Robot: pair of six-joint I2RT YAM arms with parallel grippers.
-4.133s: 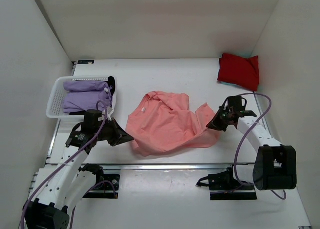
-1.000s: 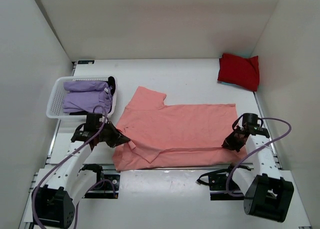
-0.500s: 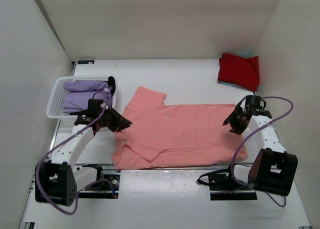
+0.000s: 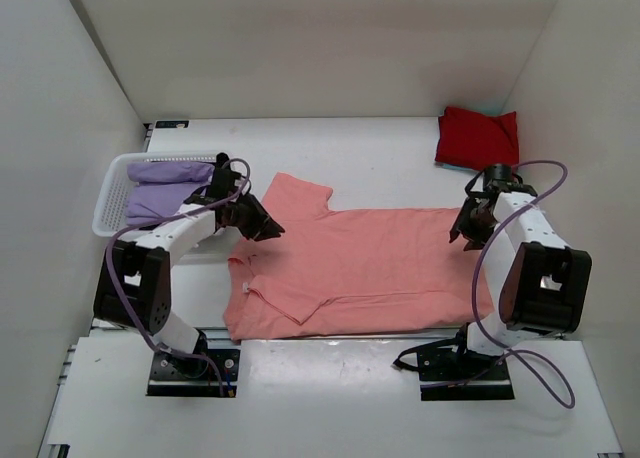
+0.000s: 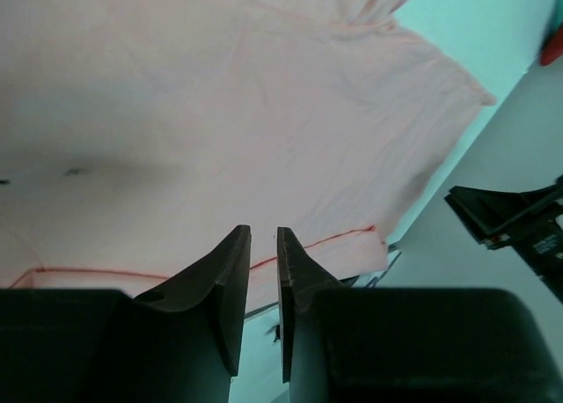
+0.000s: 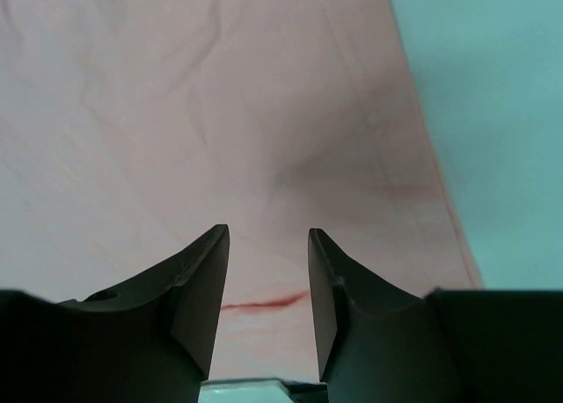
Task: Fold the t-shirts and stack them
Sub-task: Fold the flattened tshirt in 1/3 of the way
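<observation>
The salmon-pink t-shirt (image 4: pixel 360 263) lies spread flat across the middle of the table, with a small flap turned over at its near left corner. My left gripper (image 4: pixel 268 228) hovers over its far left part beside the sleeve, jaws a narrow gap apart and empty (image 5: pixel 263 231). My right gripper (image 4: pixel 462 230) is at the shirt's far right corner, open and empty (image 6: pixel 268 231). Both wrist views show the pink cloth below (image 5: pixel 220 113) (image 6: pixel 220 113). The red t-shirt (image 4: pixel 478 138) lies folded at the far right. Lavender t-shirts (image 4: pixel 165 188) lie folded in the basket.
A white lattice basket (image 4: pixel 108 203) stands at the left, just behind my left arm. White walls close in on both sides and the back. A metal rail (image 4: pixel 340 333) runs along the table's near edge. The right arm's purple cable (image 4: pixel 480 278) loops over the shirt's right edge.
The pink shirt went from crumpled to spread flat. Both grippers let go of its near edge and moved away from the bases toward its far left and far right corners.
</observation>
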